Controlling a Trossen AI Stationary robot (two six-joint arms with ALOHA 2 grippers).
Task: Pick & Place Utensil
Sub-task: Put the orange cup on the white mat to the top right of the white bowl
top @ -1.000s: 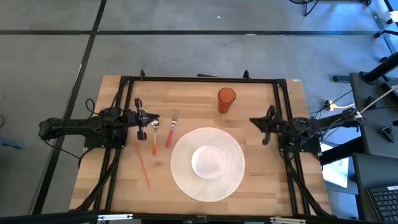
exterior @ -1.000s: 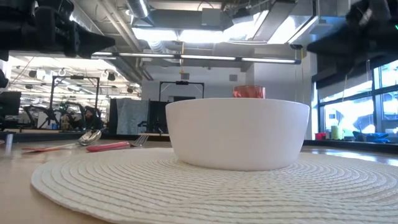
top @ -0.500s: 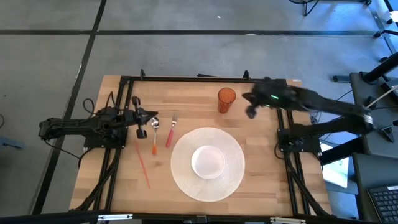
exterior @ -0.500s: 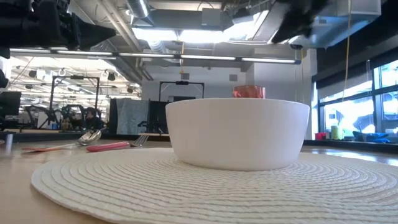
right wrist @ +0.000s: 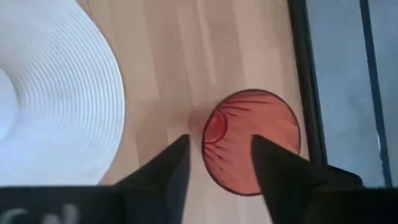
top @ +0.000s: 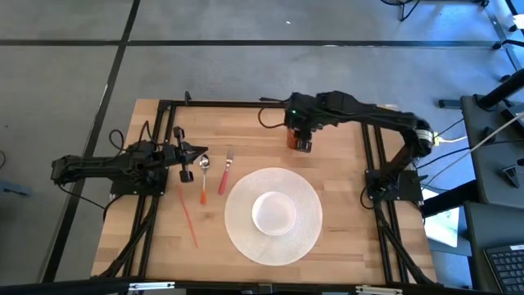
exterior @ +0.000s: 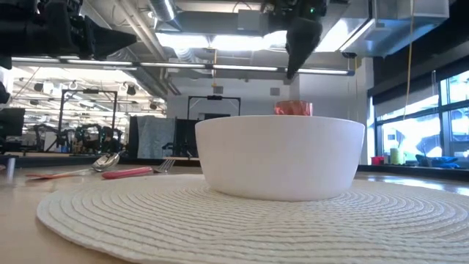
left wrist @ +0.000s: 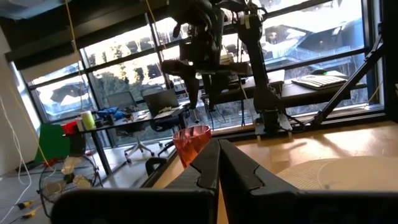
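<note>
Right gripper (top: 301, 141) hangs over the orange cup (top: 298, 129) at about twelve o'clock on the table (top: 344, 205), its fingers spread with the cup's rim showing between them in the right wrist view; nothing is pinched. Left gripper (top: 199, 156) waits at nine o'clock, fingers pressed together and empty, its tip just beside the utensils.

Going down in size: the round woven placemat (top: 299, 225) lies at six o'clock with the white bowl (top: 273, 213) at its centre. The utensils lie untouched between the left gripper and the placemat, at about nine to ten o'clock: a spoon (top: 204, 179) with an orange handle, a fork (top: 223, 174) with a red handle, and a thin red stick (top: 188, 217) nearer seven o'clock.

By my reading the task has hardly begun: no utensil is lifted or placed, so the pick, carry and set-down all remain.
</note>
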